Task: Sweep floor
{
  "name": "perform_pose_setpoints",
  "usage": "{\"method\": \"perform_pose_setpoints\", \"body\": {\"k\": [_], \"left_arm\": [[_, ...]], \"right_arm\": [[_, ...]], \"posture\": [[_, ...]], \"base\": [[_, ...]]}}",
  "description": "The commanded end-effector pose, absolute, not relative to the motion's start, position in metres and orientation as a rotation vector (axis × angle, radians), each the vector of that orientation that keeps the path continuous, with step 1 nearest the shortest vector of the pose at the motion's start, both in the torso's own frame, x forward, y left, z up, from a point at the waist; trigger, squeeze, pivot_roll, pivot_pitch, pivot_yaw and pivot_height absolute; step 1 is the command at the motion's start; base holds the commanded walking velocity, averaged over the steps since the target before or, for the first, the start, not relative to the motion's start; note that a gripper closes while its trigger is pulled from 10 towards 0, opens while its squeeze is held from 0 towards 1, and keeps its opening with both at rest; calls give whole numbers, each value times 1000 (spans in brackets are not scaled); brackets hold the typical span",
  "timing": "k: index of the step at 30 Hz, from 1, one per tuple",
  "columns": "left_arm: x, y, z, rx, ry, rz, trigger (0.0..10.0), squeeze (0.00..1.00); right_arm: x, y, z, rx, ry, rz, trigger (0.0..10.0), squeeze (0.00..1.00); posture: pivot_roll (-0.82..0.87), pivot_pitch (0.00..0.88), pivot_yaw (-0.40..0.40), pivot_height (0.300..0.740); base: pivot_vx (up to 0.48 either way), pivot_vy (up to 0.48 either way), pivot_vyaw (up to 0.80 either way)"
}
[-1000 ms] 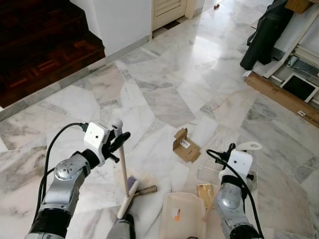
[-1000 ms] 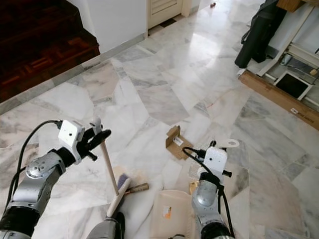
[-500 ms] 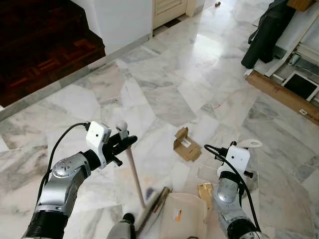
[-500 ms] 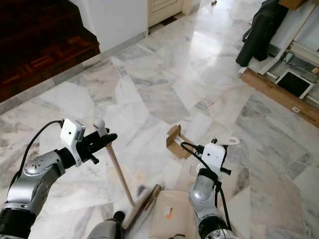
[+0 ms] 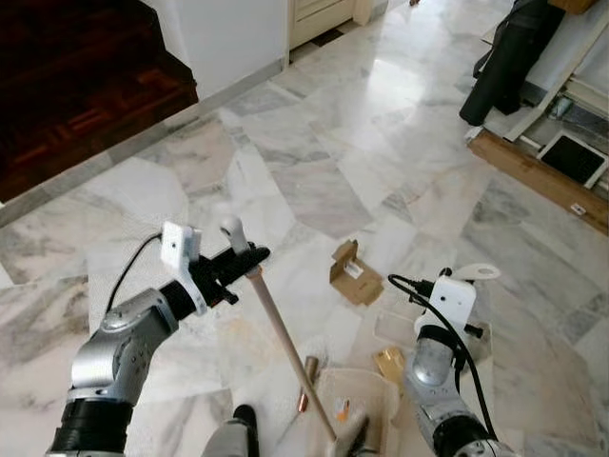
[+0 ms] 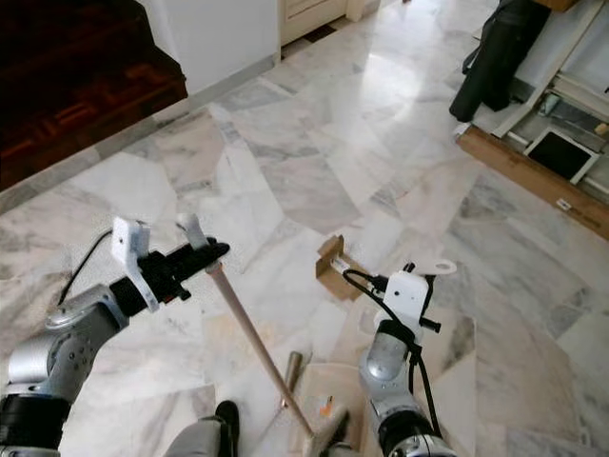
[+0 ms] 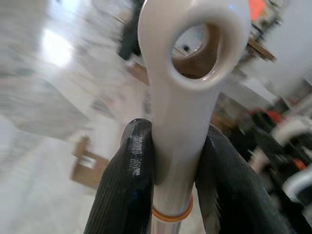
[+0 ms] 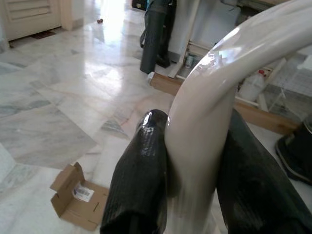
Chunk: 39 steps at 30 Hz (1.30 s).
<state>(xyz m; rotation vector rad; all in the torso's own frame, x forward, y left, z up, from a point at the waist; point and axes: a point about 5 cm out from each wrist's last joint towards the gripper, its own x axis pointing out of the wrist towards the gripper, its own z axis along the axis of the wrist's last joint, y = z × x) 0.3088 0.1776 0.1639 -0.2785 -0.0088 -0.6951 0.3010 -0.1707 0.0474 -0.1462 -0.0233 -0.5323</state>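
My left gripper (image 5: 249, 260) is shut on the top of a broom's wooden handle (image 5: 285, 343), just below its white loop end (image 7: 187, 48). The handle slants down to the right, and the broom head (image 5: 354, 440) lies on the cream dustpan (image 5: 366, 392) at the bottom edge. My right gripper (image 8: 195, 141) is shut on the dustpan's cream handle (image 5: 476, 274), holding it upright. A small brown tube (image 5: 308, 374) lies at the pan's left rim, and an orange scrap (image 5: 343, 411) sits in the pan.
An open cardboard box (image 5: 354, 274), a gold wrapper (image 5: 388, 362) and a clear plastic piece (image 5: 395, 328) lie on the marble floor beyond the pan. Dark wooden steps (image 5: 76, 86) rise at back left. A black bag (image 5: 504, 62) and a wooden plank (image 5: 533, 176) stand at right.
The broom's lower end has swept right, from beside my foot onto the dustpan. The brown tube was pushed right to the pan's rim. My left gripper tilted the handle.
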Motion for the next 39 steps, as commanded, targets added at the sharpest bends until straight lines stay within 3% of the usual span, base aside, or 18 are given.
{"method": "perform_pose_setpoints", "body": {"k": [1, 10, 15, 25, 32, 39], "left_arm": [[309, 181, 184, -286, -109, -688, 10000, 0], [321, 221, 224, 105, -339, -298, 10000, 0], [321, 219, 192, 256, -212, -354, 10000, 0], [323, 192, 137, 77, -45, -434, 10000, 0], [325, 174, 128, -8, 5, -508, 10000, 0], [329, 169, 134, -231, 11, -549, 10000, 0]], "right_arm": [[288, -176, 27, -203, 76, -531, 10000, 0], [287, -172, 27, -197, 75, -517, 10000, 0], [285, -171, 25, -194, 71, -510, 10000, 0], [282, -177, 26, -191, 56, -522, 10000, 0], [282, -185, 28, -194, 45, -540, 10000, 0], [283, -179, 27, -204, 44, -526, 10000, 0]], "posture": [[248, 256, -54, 740], [243, 268, -54, 740], [234, 274, -54, 740], [194, 278, -61, 740], [185, 272, -62, 740], [188, 271, -59, 740]], "base": [[0, 0, 0], [0, 0, 0], [0, 0, 0], [0, 0, 0], [0, 0, 0], [0, 0, 0]]}}
